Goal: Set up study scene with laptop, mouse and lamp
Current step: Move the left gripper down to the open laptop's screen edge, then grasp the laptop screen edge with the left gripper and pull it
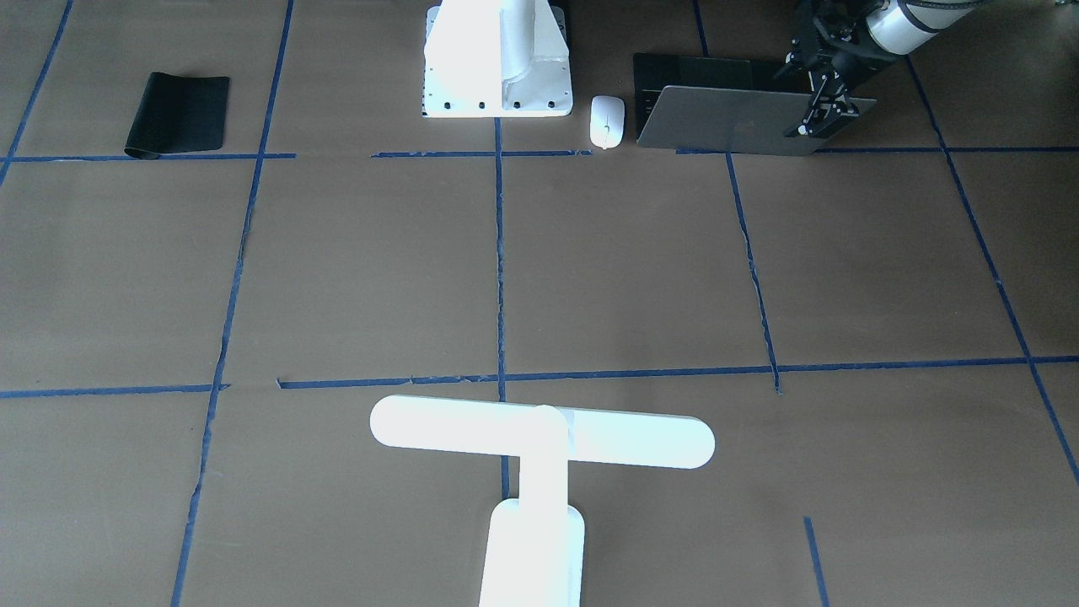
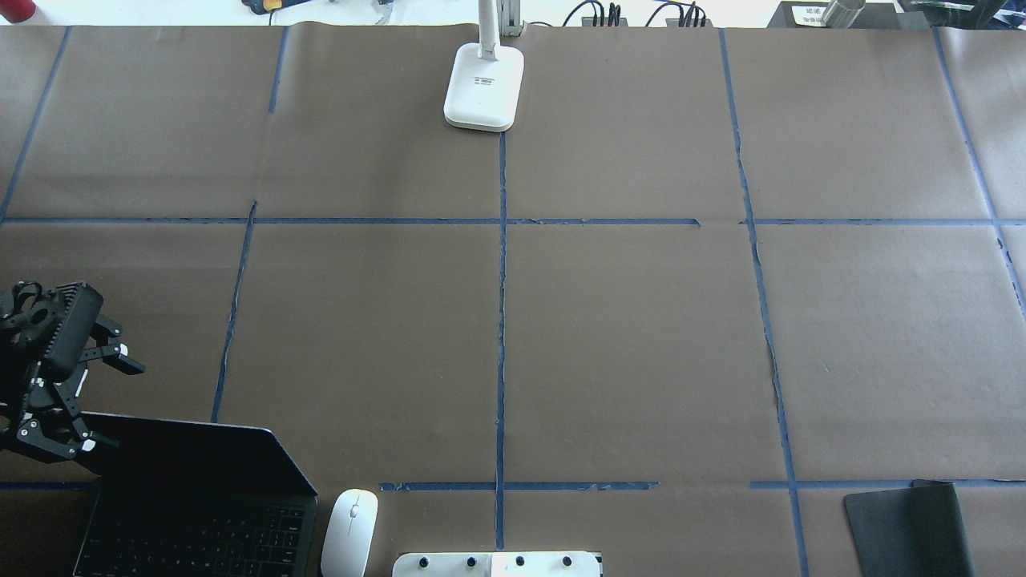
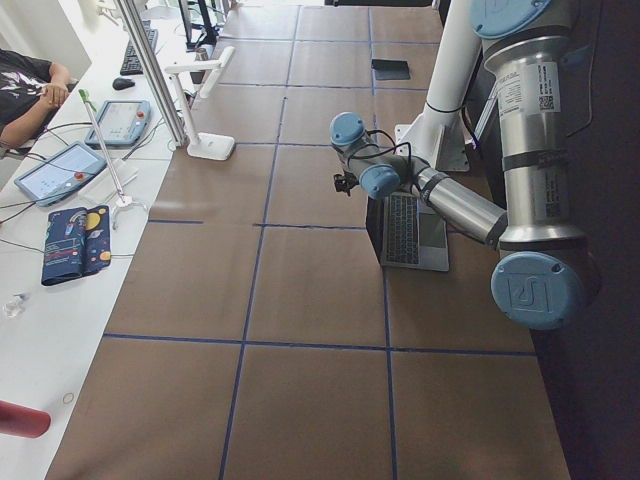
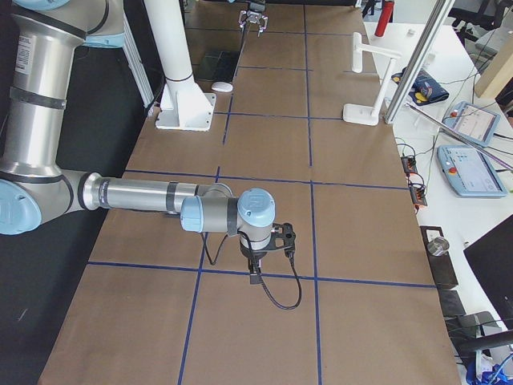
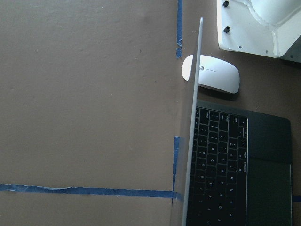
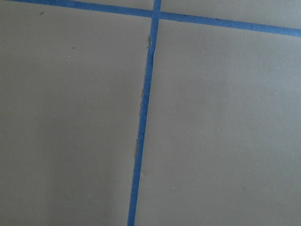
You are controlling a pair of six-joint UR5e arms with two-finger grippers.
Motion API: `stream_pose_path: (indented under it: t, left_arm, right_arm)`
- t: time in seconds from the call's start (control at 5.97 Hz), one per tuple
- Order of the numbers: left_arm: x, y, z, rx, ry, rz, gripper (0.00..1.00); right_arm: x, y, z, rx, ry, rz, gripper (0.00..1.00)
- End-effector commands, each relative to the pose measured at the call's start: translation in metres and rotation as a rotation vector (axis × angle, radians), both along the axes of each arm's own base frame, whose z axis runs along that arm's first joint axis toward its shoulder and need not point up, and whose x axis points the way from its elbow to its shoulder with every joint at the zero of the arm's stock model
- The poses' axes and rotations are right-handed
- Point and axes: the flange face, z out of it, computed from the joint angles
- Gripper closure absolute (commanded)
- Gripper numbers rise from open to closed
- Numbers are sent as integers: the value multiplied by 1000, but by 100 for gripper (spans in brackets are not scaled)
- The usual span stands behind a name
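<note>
1 left pincer (image 2: 120, 406) hangs over laptop (image 2: 200, 461) lid.

On the bench (image 2: 641, 336), the laptop (image 2: 192, 513) sits at the robot's near left, with the mouse (image 2: 350, 521) just right of it, then the pedestal (image 2: 497, 564). The mat (image 2: 910, 529) lies near right and the lamp (image 2: 483, 88) stands mid far edge.

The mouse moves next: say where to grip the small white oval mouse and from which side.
Come straight down and pinch the small white oval mouse at its middle, across its narrow width. It lies flat and low, so a level approach would likely find little to hold. The open dark-grey laptop and the white bolted pedestal flank it, each with a gap.
</note>
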Motion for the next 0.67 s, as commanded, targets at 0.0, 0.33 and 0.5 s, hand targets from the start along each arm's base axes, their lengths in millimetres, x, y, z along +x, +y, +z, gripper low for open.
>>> stream_pose_path:
  t: [0.0,0.33,0.5]
  left_arm:
    - [10,1,5,-9,-7,21,29]
    - [9,4,8,-16,-11,26,70]
    - [9,5,7,-19,-9,29,80]
  right_arm:
    - [0,0,1,-2,0,0,0]
    - [0,1,2,-3,0,0,0]
    - [0,1,2,-5,0,0,0]
